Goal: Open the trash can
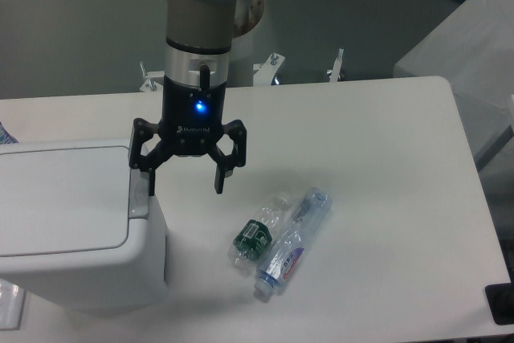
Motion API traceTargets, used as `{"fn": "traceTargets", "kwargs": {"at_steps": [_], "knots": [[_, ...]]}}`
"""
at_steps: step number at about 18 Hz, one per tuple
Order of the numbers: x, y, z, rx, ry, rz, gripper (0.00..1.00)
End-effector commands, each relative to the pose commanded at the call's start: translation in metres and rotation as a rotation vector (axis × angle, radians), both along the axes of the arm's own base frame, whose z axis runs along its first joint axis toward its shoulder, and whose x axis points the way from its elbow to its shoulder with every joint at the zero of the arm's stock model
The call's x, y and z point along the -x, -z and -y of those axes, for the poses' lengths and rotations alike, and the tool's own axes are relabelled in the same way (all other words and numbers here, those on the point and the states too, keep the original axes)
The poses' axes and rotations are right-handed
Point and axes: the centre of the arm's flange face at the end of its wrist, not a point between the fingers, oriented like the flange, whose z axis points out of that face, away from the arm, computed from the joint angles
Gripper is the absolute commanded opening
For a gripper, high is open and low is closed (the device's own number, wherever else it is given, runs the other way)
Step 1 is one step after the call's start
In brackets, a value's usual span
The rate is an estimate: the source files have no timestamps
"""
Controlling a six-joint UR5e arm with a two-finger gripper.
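Observation:
The trash can (pixel 76 226) is a big white boxy bin at the left of the table, its flat lid down. A small grey push tab (pixel 139 196) sits at the lid's right edge. My gripper (pixel 184 188) hangs open just right of that edge, pointing down. Its left fingertip (pixel 150 189) is right over the grey tab; whether it touches is unclear. Its right fingertip (pixel 218 186) hangs over the table. Nothing is between the fingers.
Two clear plastic bottles lie side by side on the white table (pixel 385 198): a crushed one with a green label (pixel 255 238) and a longer one with a blue cap (pixel 291 244). A grey block (pixel 458 54) stands past the table's right edge.

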Motion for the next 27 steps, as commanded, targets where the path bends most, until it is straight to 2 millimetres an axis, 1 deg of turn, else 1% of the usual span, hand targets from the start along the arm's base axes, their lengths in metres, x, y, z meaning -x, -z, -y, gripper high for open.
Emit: {"fn": "traceTargets", "kwargs": {"at_steps": [8,11,17,21,27], "knots": [[-0.002,0.007,-0.005,0.008,0.006,0.008,1.0],[-0.001,0.013,-0.008,0.016,0.009,0.014,1.0],[-0.001,0.018,-0.008,0.022,0.011,0.019,1.0],[-0.001,0.019,-0.009,0.023,0.012,0.02,1.0],[-0.001,0.016,-0.01,0.02,0.012,0.017,1.0]]}}
